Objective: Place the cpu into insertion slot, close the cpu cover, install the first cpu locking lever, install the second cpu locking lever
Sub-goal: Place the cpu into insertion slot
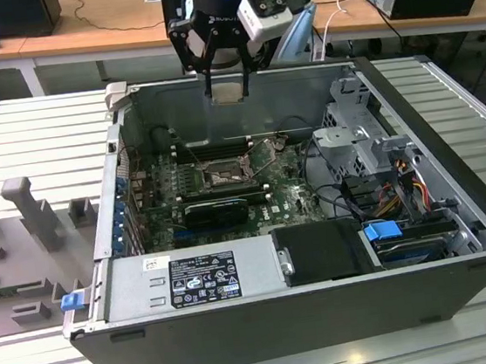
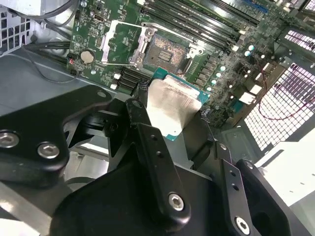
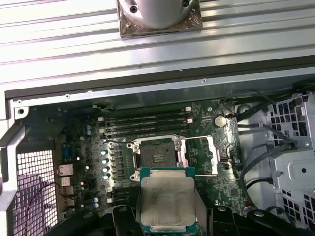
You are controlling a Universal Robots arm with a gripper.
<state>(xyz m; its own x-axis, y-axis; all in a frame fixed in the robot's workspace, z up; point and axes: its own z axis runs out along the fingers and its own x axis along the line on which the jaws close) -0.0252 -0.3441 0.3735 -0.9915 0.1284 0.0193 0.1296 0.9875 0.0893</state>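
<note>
My gripper hangs above the open computer case, over its motherboard, shut on the cpu. In both wrist views the cpu shows its pale silvery top and green edge, pinched between the black fingers. Below it on the green motherboard lies the insertion slot, with its dark recessed centre bare. The cpu cover is swung open and lies flat beside the slot. The cpu is high above the slot, apart from it.
Long black memory slots run beside the socket, and a black card lies on its other side. A power supply, a drive cage with cables and the case walls surround the board. A grey fixture stands outside on the exterior view's left.
</note>
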